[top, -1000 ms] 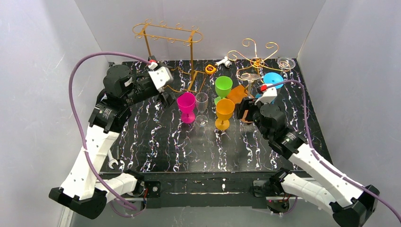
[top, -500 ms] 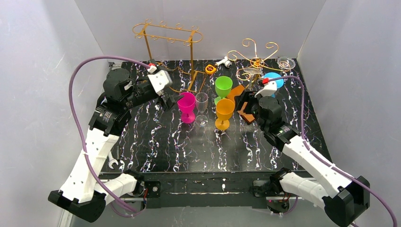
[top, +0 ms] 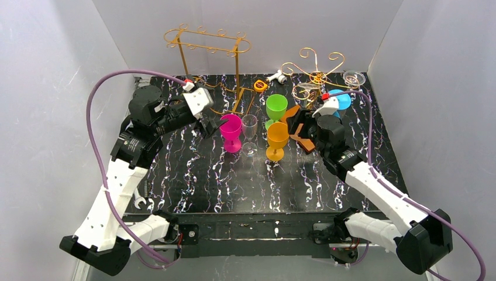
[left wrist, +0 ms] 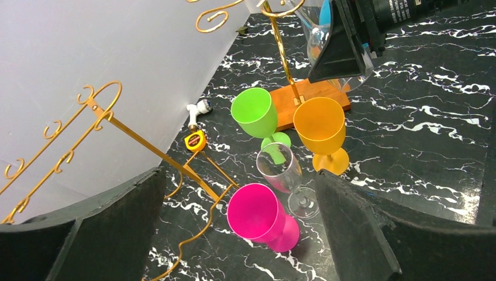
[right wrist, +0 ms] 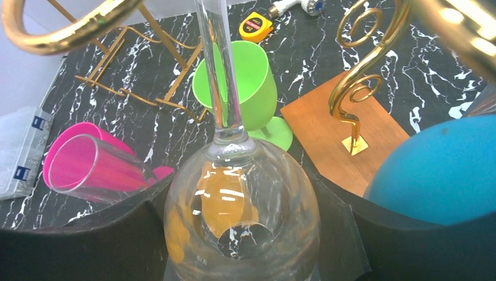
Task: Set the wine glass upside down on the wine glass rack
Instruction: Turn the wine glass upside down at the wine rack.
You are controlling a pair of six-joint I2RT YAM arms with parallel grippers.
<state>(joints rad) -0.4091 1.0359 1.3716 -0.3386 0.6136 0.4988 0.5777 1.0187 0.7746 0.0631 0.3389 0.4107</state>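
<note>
My right gripper (right wrist: 243, 237) is shut on the bowl of a clear wine glass (right wrist: 243, 199), held upside down with its stem (right wrist: 219, 70) pointing up toward the gold scrolled wine glass rack (right wrist: 354, 88). From above, that gripper (top: 299, 127) sits over the rack's wooden base (top: 292, 115). In the left wrist view the held bowl (left wrist: 346, 58) hangs beside the rack's post (left wrist: 285, 55). My left gripper (top: 214, 123) is open beside the pink glass (top: 231, 130). The pink glass (left wrist: 260, 213) stands on the table below the wide fingers (left wrist: 362, 228), untouched.
Green (top: 276, 107) and orange (top: 278, 137) glasses and a clear flute (top: 250, 132) stand mid-table. A blue glass (top: 339, 99) and a clear one (top: 354, 77) hang on the scrolled rack. A tall gold rack (top: 207, 42), tape measure (top: 260, 85) and wrench (top: 139, 202) are also here.
My right arm has carried the clear glass back and slightly left, closer to the scrolled rack. My left gripper has stayed almost still beside the pink glass.
</note>
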